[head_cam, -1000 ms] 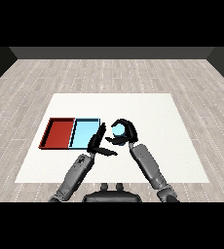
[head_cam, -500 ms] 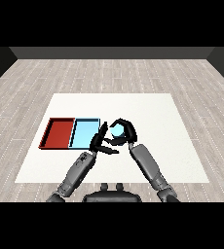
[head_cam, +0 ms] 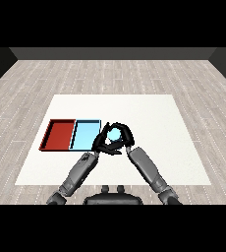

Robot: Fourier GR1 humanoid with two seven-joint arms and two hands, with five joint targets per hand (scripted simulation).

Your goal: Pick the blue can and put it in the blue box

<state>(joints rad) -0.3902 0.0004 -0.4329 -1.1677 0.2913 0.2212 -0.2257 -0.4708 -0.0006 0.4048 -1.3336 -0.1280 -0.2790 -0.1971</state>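
Head view, looking down across the white table (head_cam: 149,113), and here is the right hand (head_cam: 122,134) curled round the blue can (head_cam: 114,134); the can shows as a pale blue patch between the black fingers and thumb, most of it wrapped, so whether it is upright or tilted I cannot tell; it sits just right of the light blue tray (head_cam: 85,134), close to that tray's right wall and near its near corner, not inside the tray; whether the can is touching the table or lifted off it I cannot say from here; the right forearm (head_cam: 147,167) runs in from the lower right and angles up to the left toward the hand; now the left hand (head_cam: 101,143), right beside it, on the left and slightly nearer, its dark fingers overlapping the right hand's in the picture, so whether they are straight or curled I cannot tell, nor whether they touch the can; the left forearm (head_cam: 78,172) comes up from the lower left, leaning to the right; the 2 trays lie side by side on the left part of the table, the red tray (head_cam: 60,134) on the left, the light blue one touching it on the right; both hands are bunched together at the light blue tray's near right corner.
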